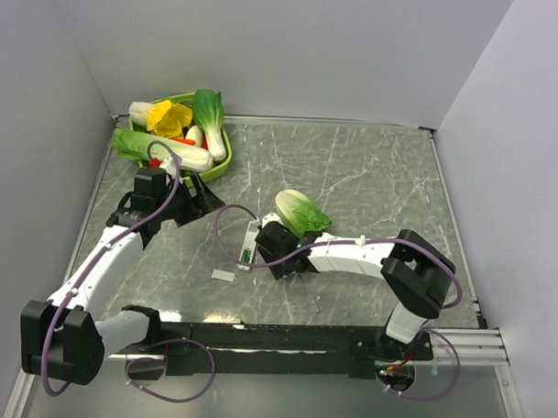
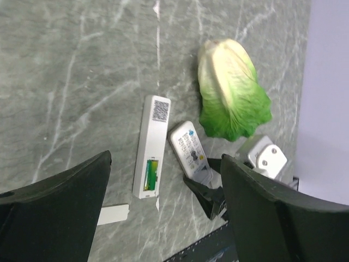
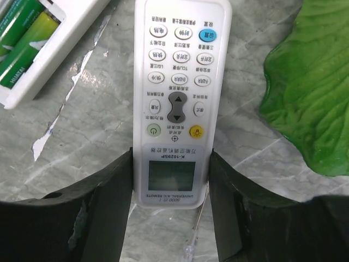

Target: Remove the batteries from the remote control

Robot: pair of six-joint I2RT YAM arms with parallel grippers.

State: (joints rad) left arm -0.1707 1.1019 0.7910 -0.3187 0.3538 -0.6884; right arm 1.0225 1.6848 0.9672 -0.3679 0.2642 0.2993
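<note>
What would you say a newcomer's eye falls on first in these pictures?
Probably the face-up remote at mid-table, its display end flanked closely by the right end effector. Just left of it lies a second remote, back up, its bay open on green batteries. A leafy cabbage sits just behind, and a green tray of vegetables fills the far-left corner.

Batteries (image 2: 150, 174) (green) sit inside the open remote (image 2: 153, 131).

White arm links (image 1: 349, 257) with black joints (image 1: 421, 278) — purple cables (image 1: 216, 230) looped alongside — and apparently matte-black gripper fingers (image 3: 109, 202).
</note>
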